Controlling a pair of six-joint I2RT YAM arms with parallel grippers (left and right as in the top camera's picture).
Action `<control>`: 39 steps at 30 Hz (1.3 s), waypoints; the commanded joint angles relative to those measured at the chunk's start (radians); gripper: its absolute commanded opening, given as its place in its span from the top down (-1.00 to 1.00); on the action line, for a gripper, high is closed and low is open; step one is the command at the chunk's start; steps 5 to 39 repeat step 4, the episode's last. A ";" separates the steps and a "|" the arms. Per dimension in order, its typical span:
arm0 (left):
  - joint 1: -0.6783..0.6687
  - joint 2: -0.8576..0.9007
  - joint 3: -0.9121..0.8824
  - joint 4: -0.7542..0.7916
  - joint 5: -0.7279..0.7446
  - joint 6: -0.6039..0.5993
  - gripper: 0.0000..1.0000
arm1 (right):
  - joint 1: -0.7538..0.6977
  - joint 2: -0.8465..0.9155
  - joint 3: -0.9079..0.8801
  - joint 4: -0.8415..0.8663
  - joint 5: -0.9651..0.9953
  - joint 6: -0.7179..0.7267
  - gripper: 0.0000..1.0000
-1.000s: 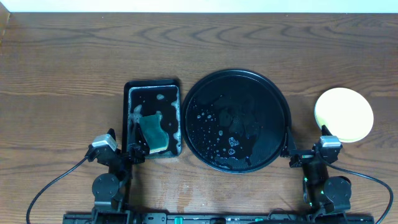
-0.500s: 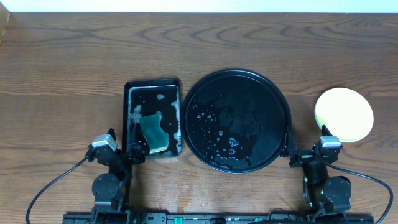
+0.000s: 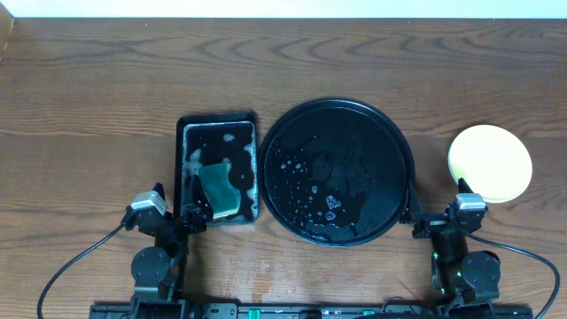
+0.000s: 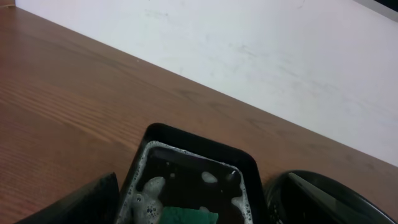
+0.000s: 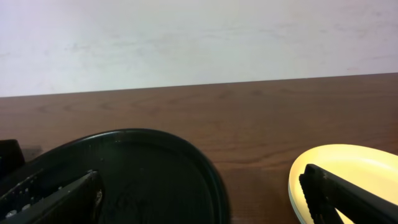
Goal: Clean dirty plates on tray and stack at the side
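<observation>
The large round black tray [image 3: 354, 133] sits mid-table, wet with suds, with no plate on it. It also shows in the right wrist view [image 5: 143, 168] and the left wrist view [image 4: 348, 199]. The plates [image 3: 490, 162] sit as a stack on the wood right of the tray. Only the pale yellow top one shows clearly [image 5: 354, 171]. My left gripper [image 3: 168, 215] [image 4: 200, 177] is open and empty at the front edge. My right gripper [image 3: 440, 217] [image 5: 200, 174] is open and empty between the tray and the stack.
A smaller rectangular black tray [image 3: 219, 122] [image 4: 199, 149] stands left of the round tray. It holds foam and a green sponge [image 3: 218, 188] [image 4: 186, 216]. A white wall runs along the table's far edge.
</observation>
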 commanded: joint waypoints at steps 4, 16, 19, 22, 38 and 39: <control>0.005 -0.007 -0.016 -0.044 -0.002 0.009 -0.68 | -0.004 -0.005 -0.002 -0.003 0.010 0.009 -0.99; 0.005 -0.007 -0.016 -0.044 -0.002 0.009 -0.68 | -0.004 -0.005 -0.002 -0.003 0.010 0.009 -0.99; 0.005 -0.007 -0.016 -0.044 -0.002 0.009 -0.68 | -0.004 -0.005 -0.002 -0.003 0.010 0.009 -0.99; 0.005 -0.007 -0.016 -0.044 -0.002 0.009 -0.68 | -0.004 -0.005 -0.002 -0.003 0.010 0.009 -0.99; 0.005 -0.007 -0.016 -0.044 -0.002 0.009 -0.68 | -0.004 -0.005 -0.002 -0.003 0.010 0.009 -0.99; 0.005 -0.007 -0.016 -0.044 -0.002 0.009 -0.68 | -0.004 -0.005 -0.002 -0.003 0.010 0.009 -0.99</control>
